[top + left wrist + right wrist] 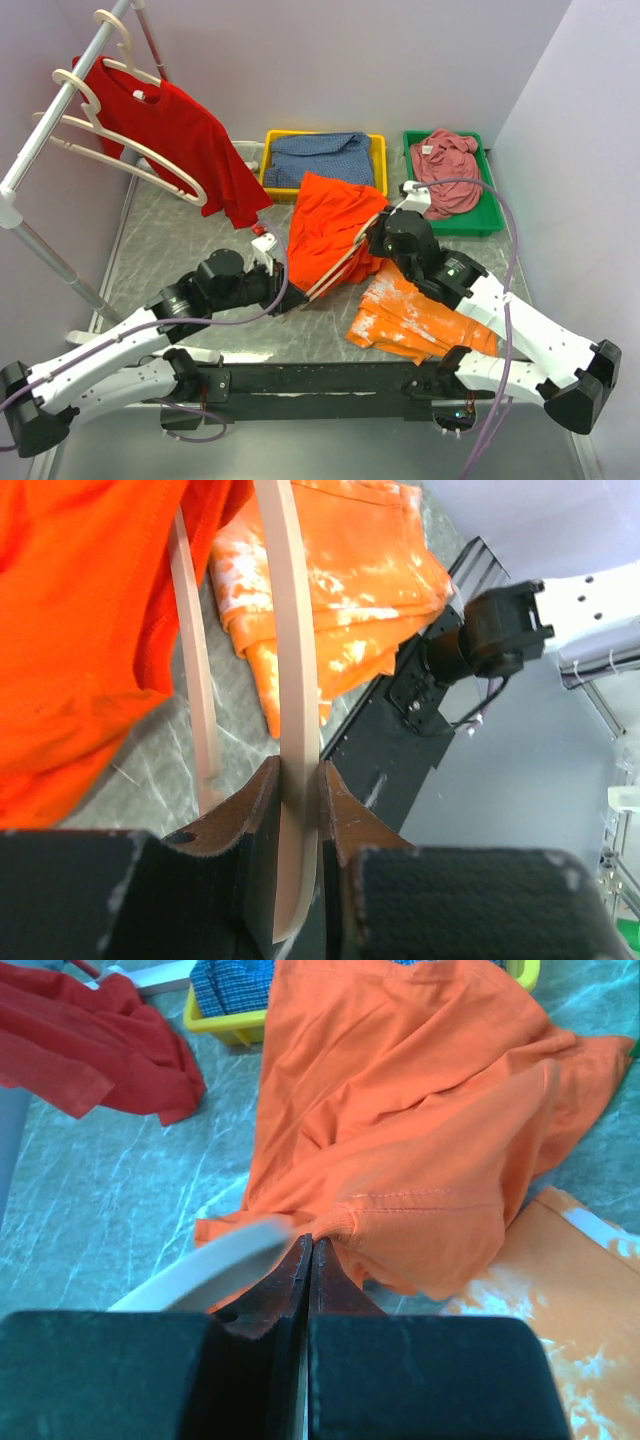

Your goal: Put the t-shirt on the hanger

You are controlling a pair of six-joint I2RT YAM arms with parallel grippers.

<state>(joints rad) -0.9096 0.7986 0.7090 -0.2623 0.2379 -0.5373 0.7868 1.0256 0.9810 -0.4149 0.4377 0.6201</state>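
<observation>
The left gripper point(298, 783) is clamping the beige hanger point(290, 630) while the right gripper point(308, 1248) is pinching the orange t-shirt point(420, 1110) hem, so the threading is seemingly only partway done.

T-shirt point(325, 220) over hanger point(335, 268), before left tray point(268, 165)

Matt orange-red cloth t-shirt point(325, 215); smooth cream plastic hanger point(297, 660); faintly glossy, stone-veined grey table point(170, 250); glossy yellow plastic tray point(320, 133).
</observation>
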